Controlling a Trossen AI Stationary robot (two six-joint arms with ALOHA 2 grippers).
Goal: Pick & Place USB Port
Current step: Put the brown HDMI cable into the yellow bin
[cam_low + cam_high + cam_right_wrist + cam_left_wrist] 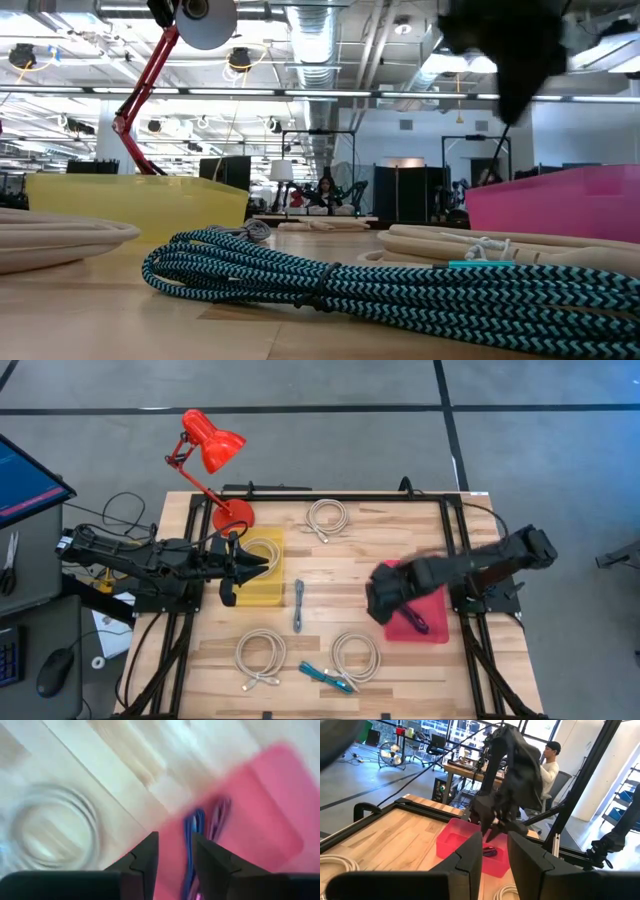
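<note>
A purple and blue bundled USB cable (415, 622) lies inside the pink bin (436, 632), and the right wrist view shows it too (200, 827). My right gripper (385, 608) hangs blurred above the bin's left edge, pointing down. It is open (175, 852) with nothing between its fingers. My left gripper (255, 563) stays level over the yellow bin (262, 588). It is nearly closed, and empty as well (495, 862). A dark grey cable (299, 606) lies on the table between the two bins.
White cable coils lie at the far middle (327, 517) and near the front edge (260, 657) (355, 656). A teal cable (325, 677) lies at the front. A red desk lamp (212, 450) stands at the far left corner. A person sits beyond the table (551, 762).
</note>
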